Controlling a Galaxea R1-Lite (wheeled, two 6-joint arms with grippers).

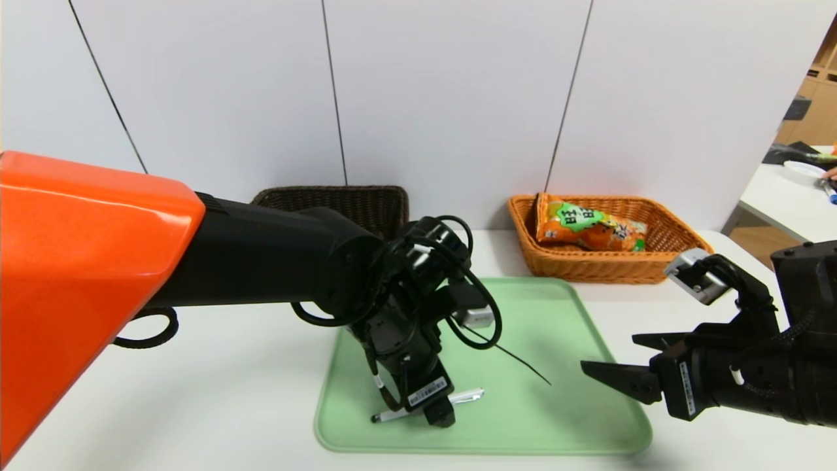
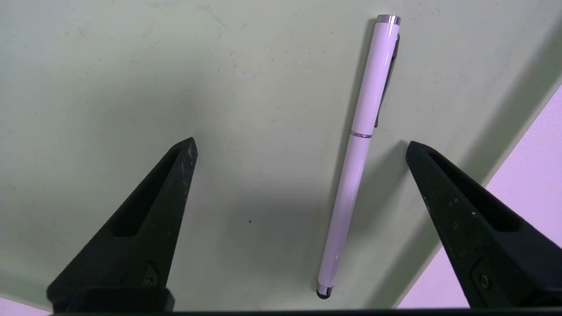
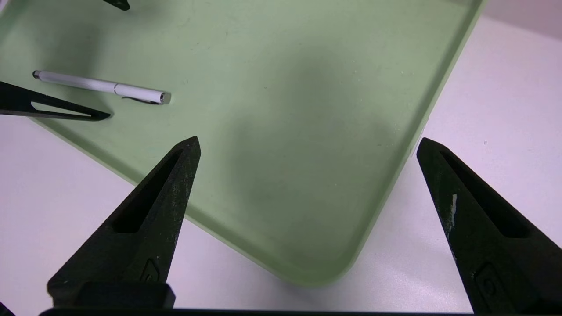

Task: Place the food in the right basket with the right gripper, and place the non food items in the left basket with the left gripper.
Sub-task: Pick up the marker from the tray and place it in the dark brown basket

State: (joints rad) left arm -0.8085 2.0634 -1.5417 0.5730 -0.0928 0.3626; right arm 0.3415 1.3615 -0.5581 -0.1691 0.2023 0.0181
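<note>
Black left gripper [image 2: 300, 147], jaws spread, straddles white pen [image 2: 358, 158] near pale green plastic tray's [image 1: 588, 418] front edge. Black right gripper [image 3: 307, 145], jaws spread, holds nothing. Orange-tan wicker basket [image 1: 588, 265] contains orange snack bag [image 1: 588, 229].

In the head view, the left arm hides the lower front of the left basket [image 1: 340, 203], so only its upper rim and rear wall show. The left gripper [image 1: 439, 412] covers the middle of the pen [image 1: 428, 405]; only the two ends show. The food [image 1: 588, 229] lies partly below the rim of the right basket [image 1: 601, 265], and its label characters are too small to read. The right arm is cut off at the right frame edge. Small objects on the side table [image 1: 785, 196] at upper right cannot be identified.
</note>
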